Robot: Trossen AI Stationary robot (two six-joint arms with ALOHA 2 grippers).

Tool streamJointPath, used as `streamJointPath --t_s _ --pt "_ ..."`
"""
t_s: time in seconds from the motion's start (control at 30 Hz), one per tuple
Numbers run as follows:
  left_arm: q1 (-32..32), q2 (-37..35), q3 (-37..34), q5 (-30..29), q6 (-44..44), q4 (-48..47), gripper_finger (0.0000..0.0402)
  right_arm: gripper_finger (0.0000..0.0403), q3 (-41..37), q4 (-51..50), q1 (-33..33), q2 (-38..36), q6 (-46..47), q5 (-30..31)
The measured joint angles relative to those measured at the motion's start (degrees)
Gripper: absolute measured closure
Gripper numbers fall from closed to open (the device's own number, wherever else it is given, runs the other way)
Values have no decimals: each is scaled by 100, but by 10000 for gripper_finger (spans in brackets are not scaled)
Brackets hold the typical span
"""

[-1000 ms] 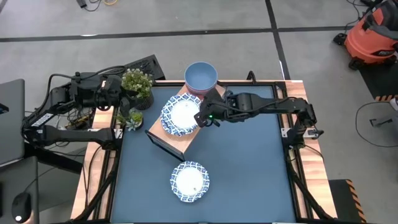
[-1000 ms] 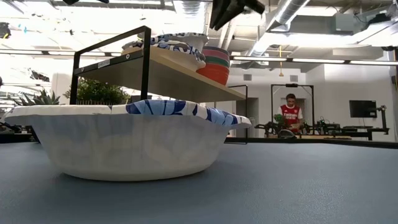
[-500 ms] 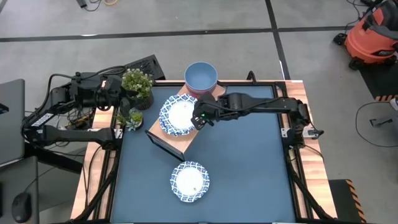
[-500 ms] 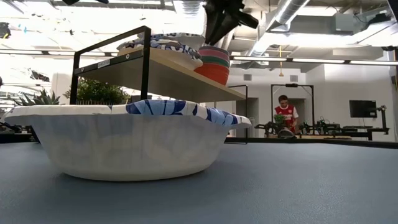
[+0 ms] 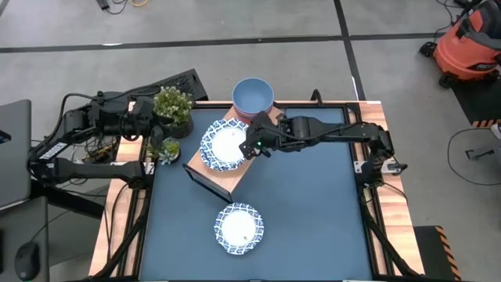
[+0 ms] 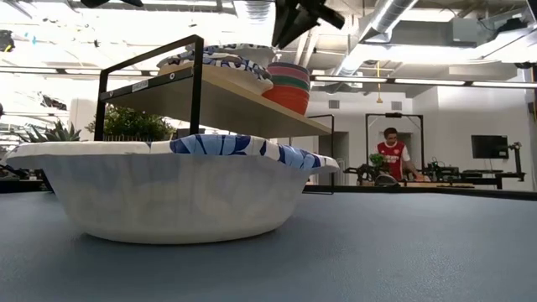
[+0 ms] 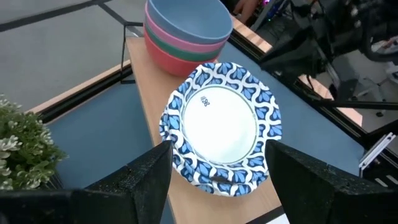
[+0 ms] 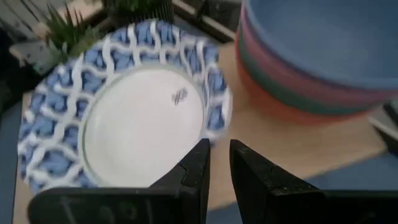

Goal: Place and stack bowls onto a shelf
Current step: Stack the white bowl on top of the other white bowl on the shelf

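The light-wood shelf (image 5: pixel 236 178) stands slantwise on the far half of the blue table. A stack of small bowls (image 5: pixel 253 95), light blue on top of green, pink and red, rests on its far end. Beside that stack on the board sit white bowls with blue patterned rims (image 5: pixel 225 146), (image 8: pixel 124 118). Another patterned bowl (image 5: pixel 239 228), (image 6: pixel 168 189) sits on the table near the front edge. My right gripper (image 5: pixel 252 149), (image 6: pixel 289 21), (image 8: pixel 217 149) hovers shut above the right rim of the shelf's patterned bowls. My left gripper (image 7: pixel 217 149) waits open at the table's far left.
Two potted plants (image 5: pixel 172 106), (image 5: pixel 166 149) stand at the table's far left corner next to the shelf. A person (image 6: pixel 393 155) is in the room far behind the table. Bare blue tabletop (image 5: pixel 313 211) lies to the right of the shelf and the front bowl.
My right gripper moved toward the table's left over the shelf, dipped down beside the patterned bowls' right rim, then rose again. The patterned bowls on the shelf slid a little toward the left.
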Motion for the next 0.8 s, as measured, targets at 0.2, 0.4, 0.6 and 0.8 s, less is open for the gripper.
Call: streamJointPath --t_s 0.2,0.4,0.6,0.8 --pt "-1 -2 -2 -7 70 -16 159 317 3 115 -102 195 -117 -239" --pt "-2 0 -2 -70 105 -36 159 317 8 267 -202 427 -122 -565" --pt "-2 -2 0 -85 101 -38 159 317 6 306 -200 414 -179 -869" --pt "-2 -2 0 -56 210 -74 159 317 81 176 292 -134 -598 -1582"
